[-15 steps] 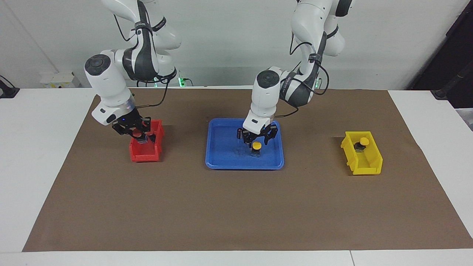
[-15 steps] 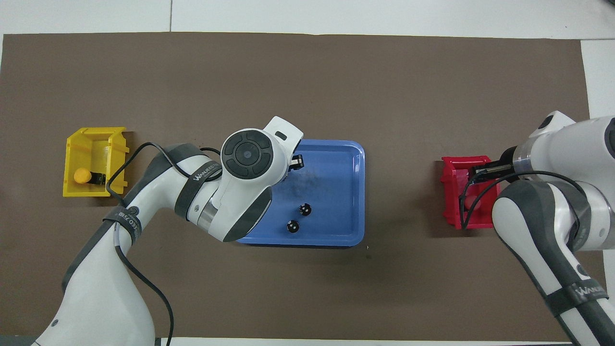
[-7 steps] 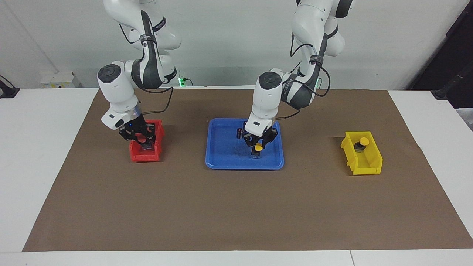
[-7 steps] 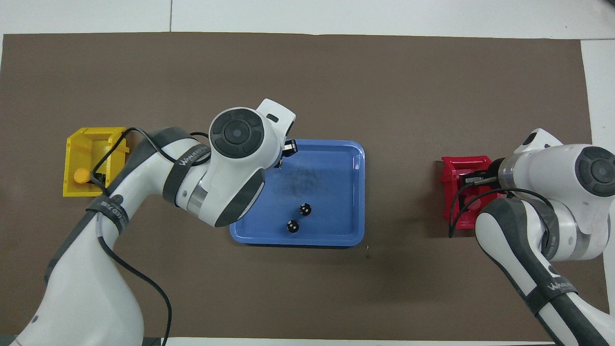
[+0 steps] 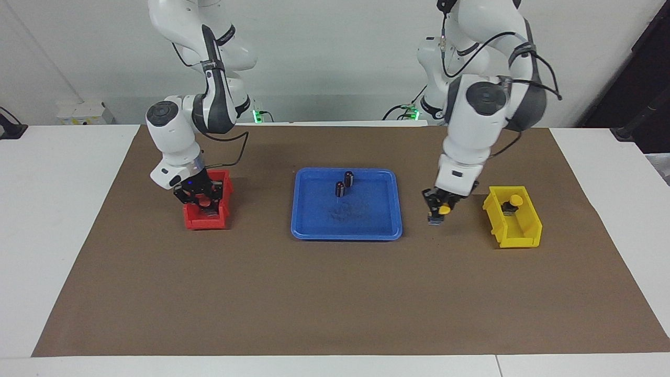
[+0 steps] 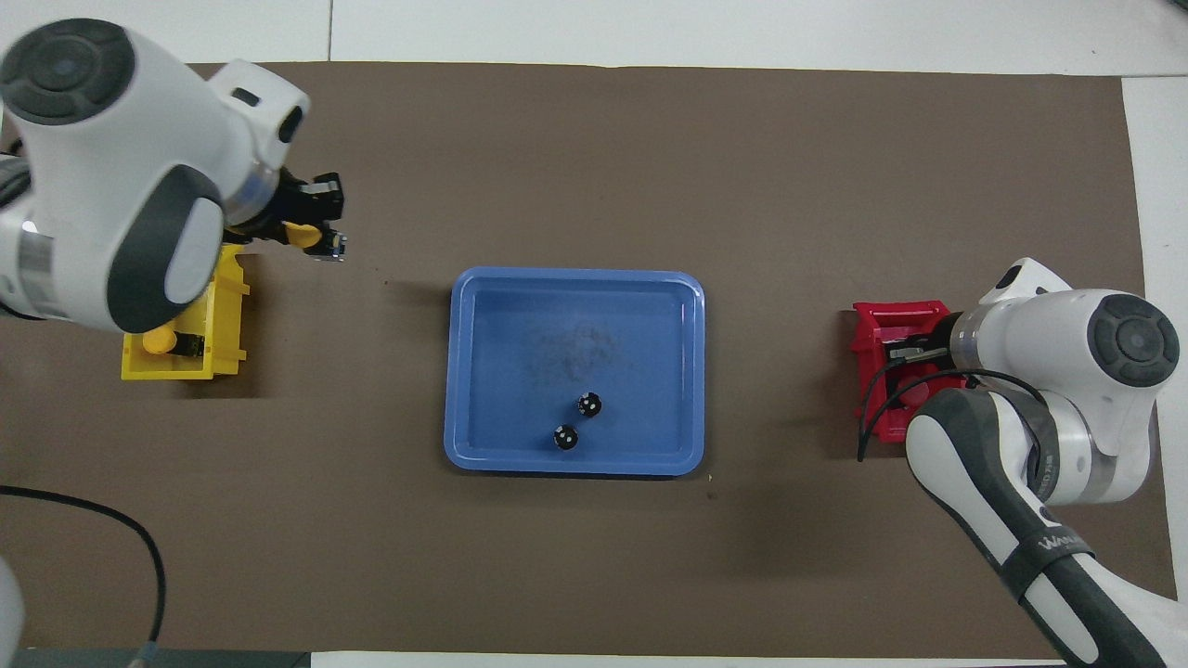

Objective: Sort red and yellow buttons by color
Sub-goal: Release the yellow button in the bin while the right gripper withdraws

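Note:
My left gripper (image 5: 438, 211) is shut on a yellow button (image 5: 444, 210) and holds it in the air over the brown mat, between the blue tray (image 5: 314, 230) and the yellow bin (image 5: 518, 235). It also shows in the overhead view (image 6: 314, 237) with the yellow button (image 6: 299, 234). A second yellow button (image 5: 515, 200) lies in the yellow bin. My right gripper (image 5: 202, 202) is down inside the red bin (image 5: 194, 221), shut on a red button (image 5: 203, 199). In the overhead view, another red cap (image 6: 914, 393) shows in the red bin (image 6: 872, 320).
Two dark capless cylinders (image 5: 348, 178) (image 5: 339, 189) stand in the blue tray, at its side nearer to the robots. The brown mat (image 5: 335, 293) covers the table. The yellow bin (image 6: 227, 315) is partly covered by my left arm in the overhead view.
My left gripper has lifted the yellow button out of the blue tray and carried it toward the yellow bin. My right gripper has sunk lower into the red bin with the red button.

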`<state>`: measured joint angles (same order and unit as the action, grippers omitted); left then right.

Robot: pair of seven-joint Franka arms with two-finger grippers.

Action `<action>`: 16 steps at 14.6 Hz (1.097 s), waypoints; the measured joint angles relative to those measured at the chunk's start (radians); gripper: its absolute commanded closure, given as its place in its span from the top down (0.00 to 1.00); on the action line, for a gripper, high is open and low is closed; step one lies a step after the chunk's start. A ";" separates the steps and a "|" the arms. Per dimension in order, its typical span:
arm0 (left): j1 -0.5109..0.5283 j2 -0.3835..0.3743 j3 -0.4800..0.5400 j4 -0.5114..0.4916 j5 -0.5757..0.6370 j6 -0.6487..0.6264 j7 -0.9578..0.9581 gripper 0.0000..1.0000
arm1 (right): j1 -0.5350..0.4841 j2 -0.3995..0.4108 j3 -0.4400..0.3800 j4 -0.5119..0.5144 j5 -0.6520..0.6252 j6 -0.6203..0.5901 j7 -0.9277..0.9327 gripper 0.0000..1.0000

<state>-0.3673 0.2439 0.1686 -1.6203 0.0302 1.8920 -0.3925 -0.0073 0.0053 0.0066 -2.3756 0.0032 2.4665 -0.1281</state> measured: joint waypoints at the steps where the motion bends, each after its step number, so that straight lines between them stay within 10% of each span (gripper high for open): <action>1: 0.060 0.000 0.001 -0.001 0.000 0.000 0.082 0.01 | 0.000 0.003 0.000 0.000 0.000 0.000 0.000 0.70; 10: 0.222 -0.013 0.001 -0.090 0.000 0.079 0.311 0.01 | -0.002 -0.007 -0.004 0.190 -0.001 -0.301 -0.034 0.80; 12: 0.240 -0.031 0.001 -0.147 0.000 0.127 0.314 0.01 | -0.013 -0.031 -0.006 0.255 -0.001 -0.420 -0.039 0.99; 16: 0.264 -0.072 0.001 -0.298 0.000 0.275 0.319 0.01 | -0.043 -0.113 -0.009 0.467 -0.002 -0.742 -0.039 1.00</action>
<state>-0.1032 0.1715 0.1695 -1.9181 0.0302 2.1669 -0.0734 -0.0506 -0.1081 -0.0022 -1.9086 0.0016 1.7246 -0.1676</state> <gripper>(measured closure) 0.590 0.000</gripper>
